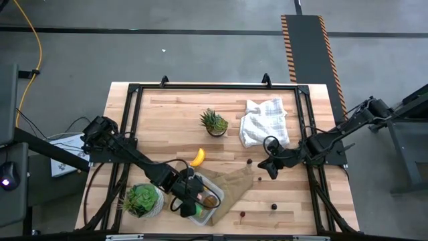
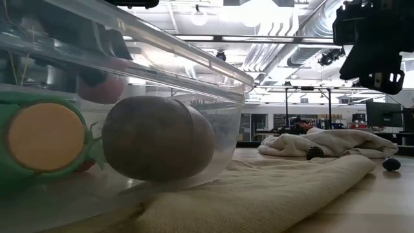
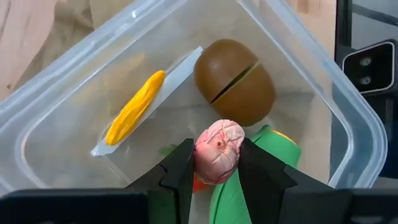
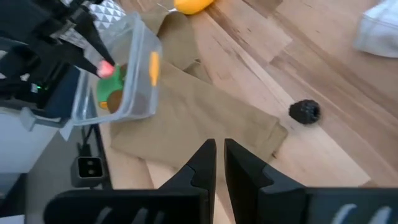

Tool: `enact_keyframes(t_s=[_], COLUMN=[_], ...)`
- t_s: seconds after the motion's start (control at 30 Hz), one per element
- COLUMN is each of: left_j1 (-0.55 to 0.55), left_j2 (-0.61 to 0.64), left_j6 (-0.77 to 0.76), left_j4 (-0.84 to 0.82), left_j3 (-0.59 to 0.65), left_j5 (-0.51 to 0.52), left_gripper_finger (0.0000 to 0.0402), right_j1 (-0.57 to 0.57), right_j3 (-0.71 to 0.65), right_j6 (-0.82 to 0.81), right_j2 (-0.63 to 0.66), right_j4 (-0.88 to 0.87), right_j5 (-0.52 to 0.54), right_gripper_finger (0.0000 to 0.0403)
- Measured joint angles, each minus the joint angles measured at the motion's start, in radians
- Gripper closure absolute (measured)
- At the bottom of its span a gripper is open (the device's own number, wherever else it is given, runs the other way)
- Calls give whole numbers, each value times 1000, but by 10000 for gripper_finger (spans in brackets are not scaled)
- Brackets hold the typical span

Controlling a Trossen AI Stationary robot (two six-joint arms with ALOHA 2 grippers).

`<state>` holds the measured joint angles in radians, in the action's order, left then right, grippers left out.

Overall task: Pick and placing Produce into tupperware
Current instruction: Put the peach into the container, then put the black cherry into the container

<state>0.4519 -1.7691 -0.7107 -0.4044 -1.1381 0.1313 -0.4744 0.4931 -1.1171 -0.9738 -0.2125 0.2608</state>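
The clear tupperware [image 1: 202, 209] stands at the table's near edge on the brown paper bag [image 1: 231, 182]. Inside it lie a brown kiwi [image 3: 235, 81], a yellow-orange piece [image 3: 134, 109] and a green piece [image 3: 261, 180]. My left gripper [image 3: 217, 163] hangs over the box's inside, shut on a pink wrinkled produce piece [image 3: 219, 149]. A yellow banana [image 1: 198, 157] lies on the table beyond the bag. My right gripper [image 4: 219, 158] is shut with nothing in it, above the wood just right of the bag. My left gripper pinches the pink piece by its two opposite sides [image 3: 200, 158] between its two fingers. The fingers slant down from the table's left side. The piece sits at the fingers' free ends, held above the green piece and inside the box's rim [image 4: 134, 37].
A spiky potted plant [image 1: 214, 122] and a white cloth [image 1: 264, 120] are at the back. A leafy plant in a white pot [image 1: 142, 199] stands left of the box. Small dark berries [image 1: 249, 161] [image 1: 273, 207] [image 1: 243, 215] lie on the wood to the right.
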Motion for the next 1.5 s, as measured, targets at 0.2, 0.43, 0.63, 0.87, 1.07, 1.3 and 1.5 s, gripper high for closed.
enact_keyframes(t_s=[0.2,0.43,0.63,0.87,1.07,1.3,1.5], left_j1=[0,0,0,0,0,-6,-53], left_j2=[0,0,1,1,8,71,173], left_j6=[4,7,0,-11,-97,-155,-153], left_j4=[5,9,10,10,10,9,9], left_j3=[0,0,0,0,0,0,0], left_j5=[-21,-21,-20,-25,-81,-91,-89], left_gripper_finger=[300,272,220,191,193,214,233], right_j1=[0,0,0,0,0,31,79], right_j3=[0,0,0,0,0,33,97], right_j6=[0,9,20,23,19,63,134], right_j2=[-3,-3,-3,-3,-2,25,80], right_j4=[0,0,0,0,0,9,15], right_j5=[-3,-3,-3,-3,-3,-3,-94], right_gripper_finger=[382,382,382,382,382,382,382])
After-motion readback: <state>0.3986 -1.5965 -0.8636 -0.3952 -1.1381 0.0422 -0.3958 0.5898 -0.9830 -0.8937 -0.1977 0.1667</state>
